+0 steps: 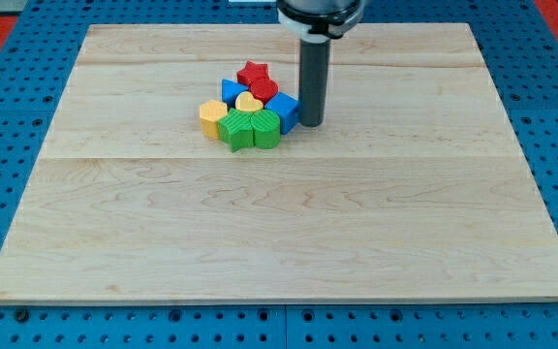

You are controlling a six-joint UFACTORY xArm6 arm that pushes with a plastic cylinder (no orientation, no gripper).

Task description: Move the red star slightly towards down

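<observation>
Wooden board is lying nearest, carrying one tight cluster of blocks; no pincer is existing to open or close. Red star is sitting at the cluster's top, seemingly unmoved; my tip is resting right of the blue cube.
</observation>
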